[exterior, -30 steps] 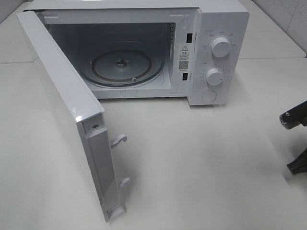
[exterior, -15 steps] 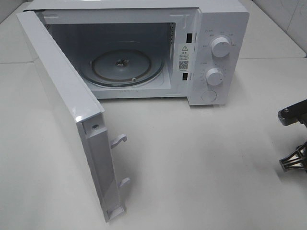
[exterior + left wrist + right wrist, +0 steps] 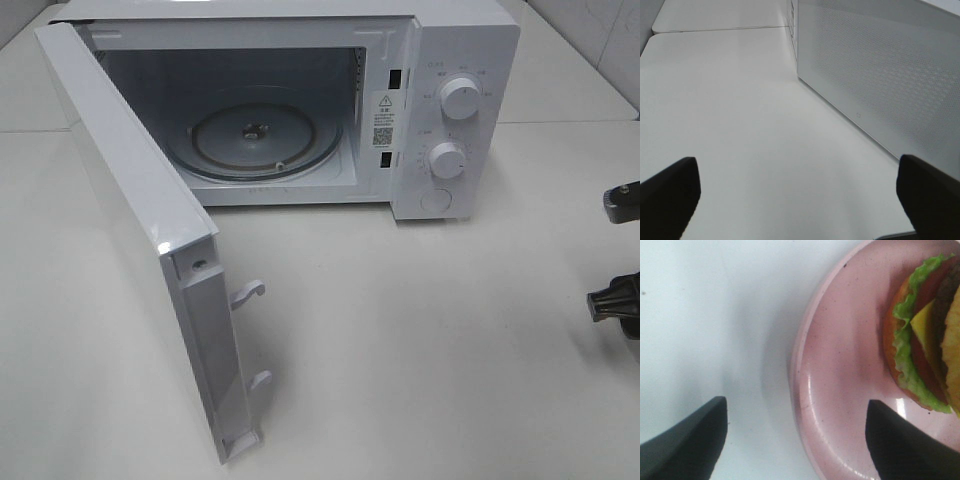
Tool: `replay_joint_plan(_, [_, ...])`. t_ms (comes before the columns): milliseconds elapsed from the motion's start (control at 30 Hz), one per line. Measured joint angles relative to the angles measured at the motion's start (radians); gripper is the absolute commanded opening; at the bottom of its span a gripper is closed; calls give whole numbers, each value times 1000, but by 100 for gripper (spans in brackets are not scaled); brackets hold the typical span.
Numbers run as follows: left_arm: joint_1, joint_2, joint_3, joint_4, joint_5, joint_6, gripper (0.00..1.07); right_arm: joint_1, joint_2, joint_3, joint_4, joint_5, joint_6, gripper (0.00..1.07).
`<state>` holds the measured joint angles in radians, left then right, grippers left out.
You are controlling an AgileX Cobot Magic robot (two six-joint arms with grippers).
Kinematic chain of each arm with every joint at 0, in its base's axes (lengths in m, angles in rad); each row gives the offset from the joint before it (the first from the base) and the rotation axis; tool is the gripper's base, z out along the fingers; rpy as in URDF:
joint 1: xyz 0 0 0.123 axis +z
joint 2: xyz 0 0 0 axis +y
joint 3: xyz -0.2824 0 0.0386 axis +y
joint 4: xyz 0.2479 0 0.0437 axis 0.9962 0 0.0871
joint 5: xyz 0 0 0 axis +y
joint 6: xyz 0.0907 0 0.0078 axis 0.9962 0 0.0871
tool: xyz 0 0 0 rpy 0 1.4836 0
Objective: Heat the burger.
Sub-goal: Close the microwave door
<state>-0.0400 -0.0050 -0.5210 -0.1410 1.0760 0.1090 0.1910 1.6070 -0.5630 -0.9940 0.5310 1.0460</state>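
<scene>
On my overhead feed the white microwave [image 3: 300,110] sits toward the far edge of the table [image 3: 420,350], its door [image 3: 140,240] swung wide open toward the near left, and I can see the glass turntable [image 3: 262,140] bare inside the cavity. Two round knobs [image 3: 458,98] sit one above the other on the control panel at its right end. My right gripper [image 3: 622,255] only just shows at the right edge of the table, dark parts poking into the frame. From the right wrist camera I see its fingers [image 3: 687,440] spread apart with nothing between them but table and plate: one finger hangs over the bare white surface, the other over the pink plate [image 3: 835,390]. The burger [image 3: 925,335] lies on that plate, tipped on its side so I can see lettuce, tomato, cheese and patty layers; it is clear of both fingers. On the left wrist camera my left gripper [image 3: 800,200] has its fingers [image 3: 667,200] wide apart and empty, hovering above the table just beside the perforated outer face of the microwave door.
</scene>
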Motion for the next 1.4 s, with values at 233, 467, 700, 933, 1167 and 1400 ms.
replay_joint_plan(233, [0,0,0,0,0,0,102,0,-270,0,410,110,-443,76])
replay_joint_plan(467, [0,0,0,0,0,0,102,0,-488,1,737,177,-731,78])
replay_joint_plan(700, [0,0,0,0,0,0,102,0,-641,1,826,189,-832,83])
replay_joint_plan(933, [0,0,0,0,0,0,102,0,-846,1,850,246,-870,83])
replay_joint_plan(1167, [0,0,0,0,0,0,102,0,-1010,1,853,357,-884,82])
replay_joint_plan(1400, [0,0,0,0,0,0,102,0,-1200,5,857,490,-889,79])
